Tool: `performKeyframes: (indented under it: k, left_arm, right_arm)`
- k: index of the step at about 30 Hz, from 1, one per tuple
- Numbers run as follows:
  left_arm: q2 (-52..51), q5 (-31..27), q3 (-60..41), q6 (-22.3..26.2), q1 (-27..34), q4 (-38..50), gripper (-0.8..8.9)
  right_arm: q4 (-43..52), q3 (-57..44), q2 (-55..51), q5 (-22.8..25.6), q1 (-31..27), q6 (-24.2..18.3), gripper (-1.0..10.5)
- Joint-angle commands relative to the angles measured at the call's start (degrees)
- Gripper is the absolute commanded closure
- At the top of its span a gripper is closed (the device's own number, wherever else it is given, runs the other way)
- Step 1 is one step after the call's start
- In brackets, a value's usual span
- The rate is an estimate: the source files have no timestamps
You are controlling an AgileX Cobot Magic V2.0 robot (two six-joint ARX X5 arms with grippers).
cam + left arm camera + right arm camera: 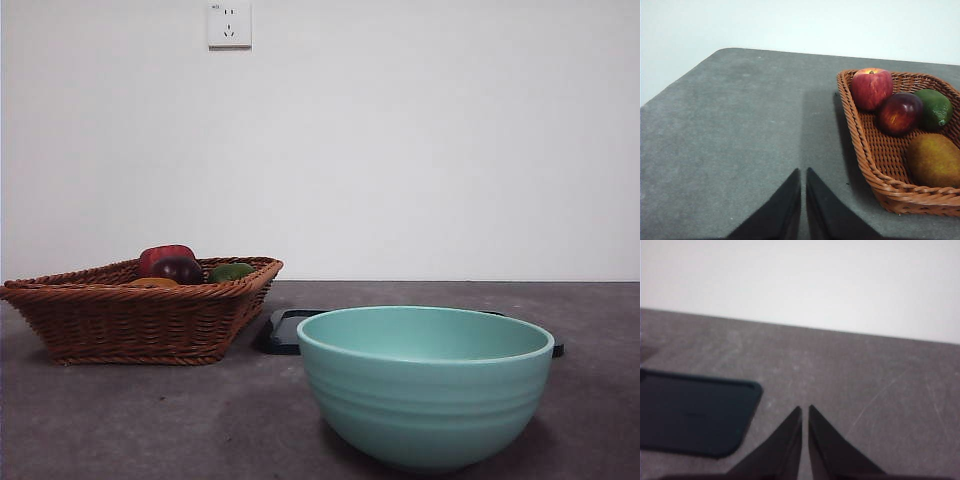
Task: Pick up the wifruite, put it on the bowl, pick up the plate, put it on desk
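My left claw (803, 172) hangs above the broad, flat, dark grey mottled desk (740, 130), its two black jaws pressed together with only a thin slit between the tips, pinching nothing. Just to its right sits the woven brown wicker basket (875, 170), and in it lies the wifruite (934, 159), a roundish orange-brown fruit with matte skin, at the near end of the basket. Farther back in the same basket are a dark red-purple fruit (900, 113), a red apple with a short stem (871, 88) and a green lime-like fruit (935, 108) (the purple one touches both the apple and the green one).

My right claw (805, 412) is likewise closed up, jaws together and holding nothing, over bare desk, with a flat black rounded-corner plate (690, 412) lying to its left.

From the low front camera, the deep round teal-green bowl (425, 385) with faint ridges stands nearest, right of centre, on the desk. The black plate lies just behind it, and the basket stands to the left, apart from the bowl, beneath a white wall socket (229, 24)
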Motion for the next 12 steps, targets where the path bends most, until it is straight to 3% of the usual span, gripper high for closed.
performKeyframes:
  k: [1,12]
  left_arm:
    - [-0.1,-0.3,-1.2,-0.2,0.1,-0.4,7.98]
    - [-0.1,-0.3,-1.2,-0.2,0.1,-0.4,7.98]
  right_arm:
    - [0.9,-2.3,-1.4,0.0,-0.6,0.7,9.3]
    - [-4.3,-4.2,-1.5,0.0,-3.5,1.1,9.3]
